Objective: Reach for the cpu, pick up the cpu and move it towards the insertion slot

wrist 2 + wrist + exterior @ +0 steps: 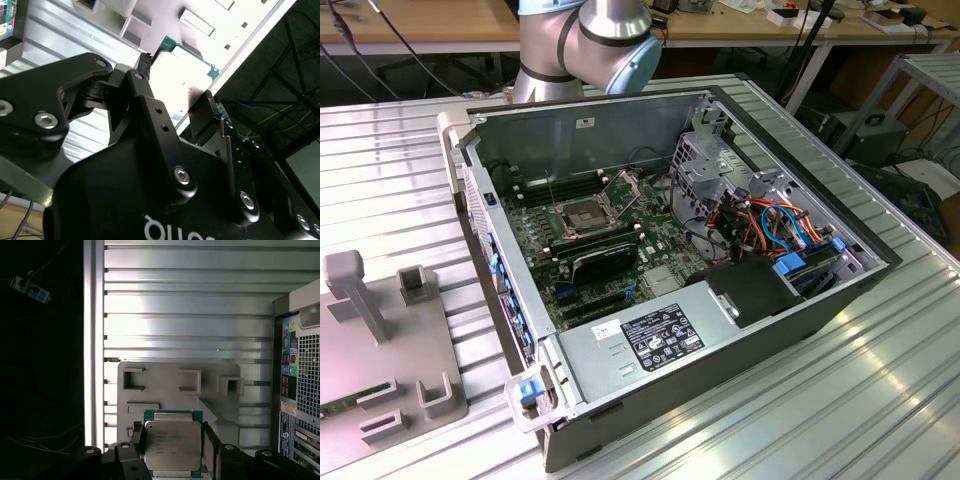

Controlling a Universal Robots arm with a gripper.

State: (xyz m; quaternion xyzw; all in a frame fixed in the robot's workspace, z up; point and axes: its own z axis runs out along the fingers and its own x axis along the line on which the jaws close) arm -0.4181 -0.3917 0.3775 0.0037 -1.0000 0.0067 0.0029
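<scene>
The cpu (pixel 172 442), a square chip with a dull silver face on a green edge, sits between my gripper's (pixel 173 439) two black fingers (pixel 137 439), which press on its opposite sides. It looks held above the grey fixture plate (pixel 165 390), not lying on it. In the second wrist view the same cpu (pixel 182 70) shows bright between the gripper (pixel 178 78) fingertips. The insertion slot (pixel 582 215), a silver-framed socket with a dark square centre and its lid raised, lies on the motherboard inside the open computer case (pixel 790 330) in the exterior view.
The grey fixture plate (pixel 380 340) with a post and small blocks lies on the ribbed metal table at the exterior view's left. The case's rear panel (pixel 300 390) stands beside it. Drive cage, cables and a black card crowd the case around the socket. The arm's base (pixel 585 40) rises behind the case.
</scene>
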